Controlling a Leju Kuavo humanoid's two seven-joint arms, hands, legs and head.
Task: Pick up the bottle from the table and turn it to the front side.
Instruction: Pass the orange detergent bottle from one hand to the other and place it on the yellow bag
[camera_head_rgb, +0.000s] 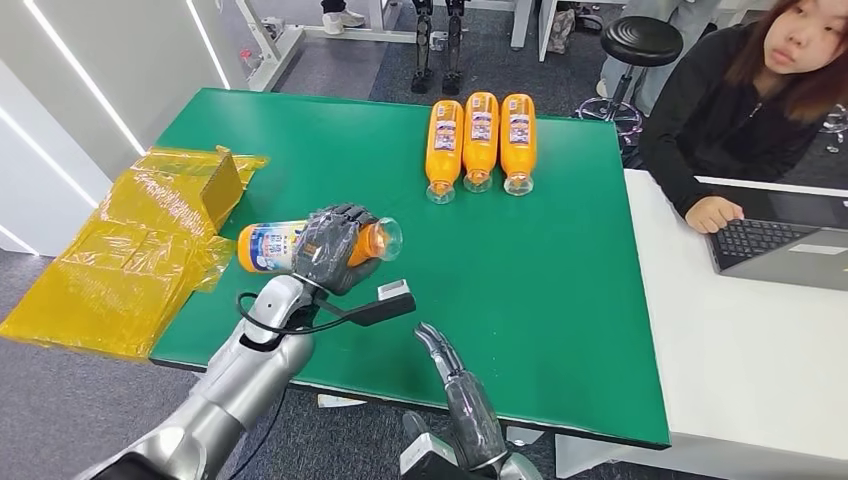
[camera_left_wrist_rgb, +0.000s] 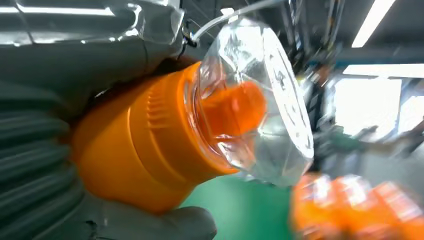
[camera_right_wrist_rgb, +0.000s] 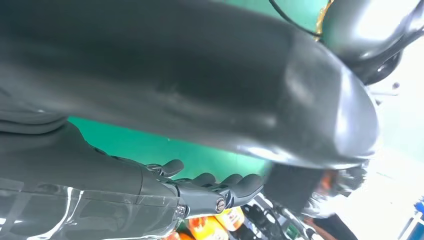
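Note:
My left hand (camera_head_rgb: 335, 247) grips an orange bottle (camera_head_rgb: 268, 246) lying sideways above the left part of the green table (camera_head_rgb: 560, 300). The white and blue label faces up and the clear cap (camera_head_rgb: 389, 236) points right. In the left wrist view the bottle's orange neck (camera_left_wrist_rgb: 150, 145) and clear cap (camera_left_wrist_rgb: 260, 100) sit right against my grey thumb and palm (camera_left_wrist_rgb: 45, 165). My right hand (camera_head_rgb: 455, 390) is at the table's near edge, fingers stretched out with nothing in them; the right wrist view shows its dark fingers (camera_right_wrist_rgb: 220, 187) straight.
Three orange bottles (camera_head_rgb: 480, 140) lie side by side at the back of the table. A yellow plastic-wrapped box (camera_head_rgb: 150, 235) sits at the left edge. A person (camera_head_rgb: 730, 100) sits at the right beside a laptop (camera_head_rgb: 780, 240) on a white desk.

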